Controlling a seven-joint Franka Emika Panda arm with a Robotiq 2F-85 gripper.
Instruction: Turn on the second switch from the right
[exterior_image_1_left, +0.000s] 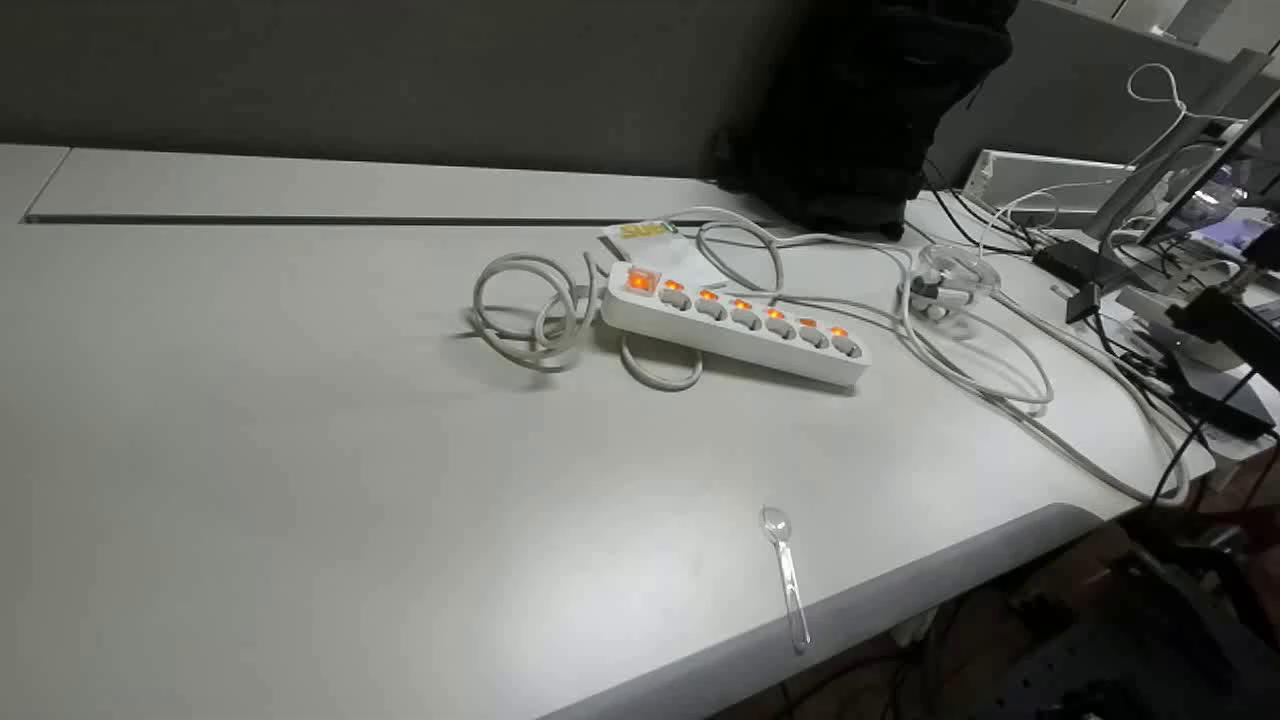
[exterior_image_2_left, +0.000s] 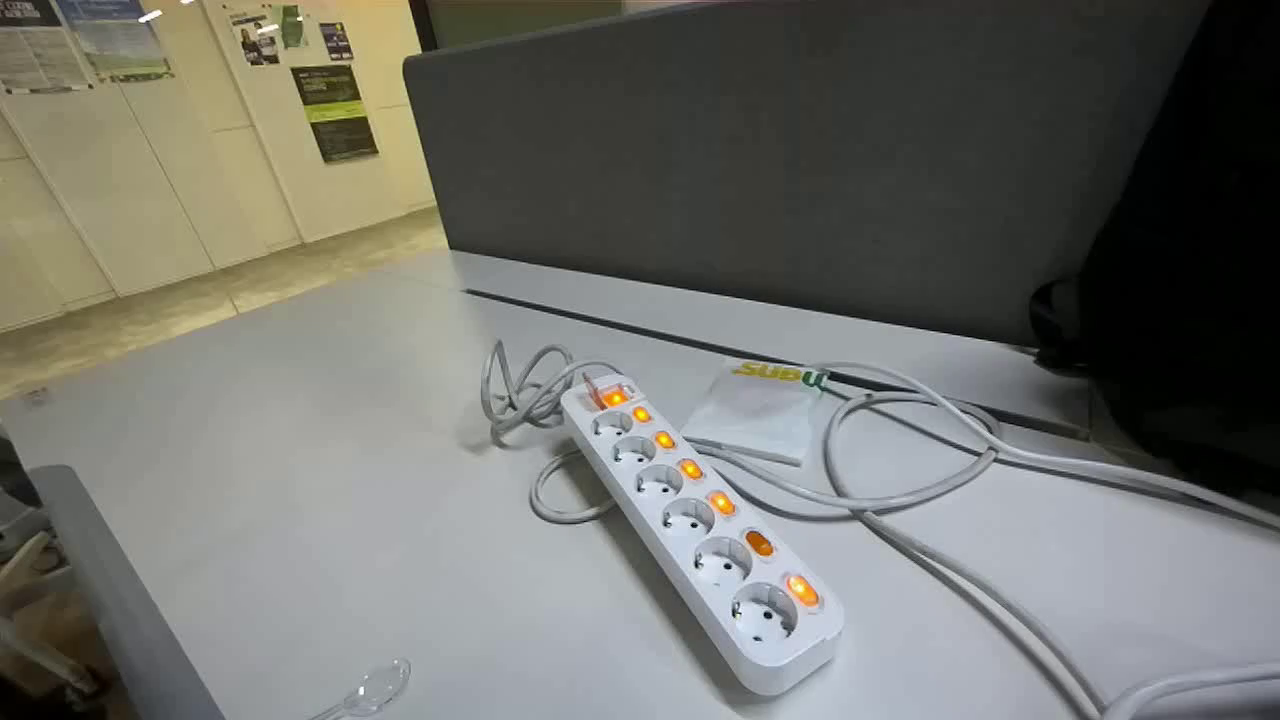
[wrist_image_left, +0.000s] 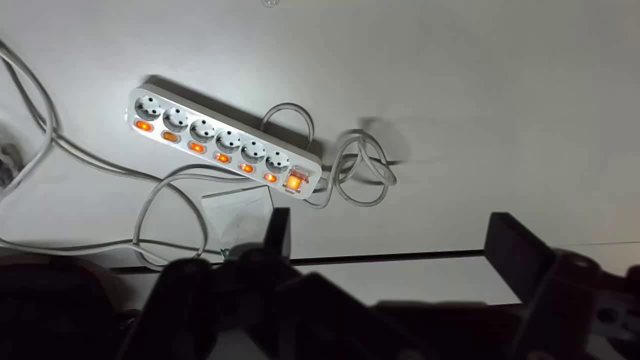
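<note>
Switches (exterior_image_2_left: 690, 468), six small glossy orange ovals, line one long side of a long, white, round-cornered plastic power strip (exterior_image_1_left: 738, 345), which lies face up on a pale grey desk (exterior_image_1_left: 300, 480). Six round, recessed white sockets (wrist_image_left: 202, 130) run beside them, and the switch row is on the side nearer a dark grey partition (exterior_image_1_left: 350, 90). In both exterior views the strip's long axis slants from upper left to lower right, with a larger, square, glowing orange switch (exterior_image_2_left: 614, 398) at the upper-left end. In the wrist view that end points to the lower right.

The dull orange oval switch (exterior_image_2_left: 759, 543) second from the right in both exterior views sits one place in from the plain end, between two glowing ones. Its long axis follows the strip's length.

A round grey cable (exterior_image_2_left: 535, 405) lies coiled just beside the square switch's end; a flat white sheet (exterior_image_2_left: 760, 415) with yellow and green lettering lies near the switch side. A clear plastic spoon (exterior_image_1_left: 787, 580) lies well apart, its handle reaching the desk's grey edge.

In the wrist view the black gripper (wrist_image_left: 392, 227) holds its two blocky fingers (wrist_image_left: 517, 252) wide apart, the desk showing between them.
</note>
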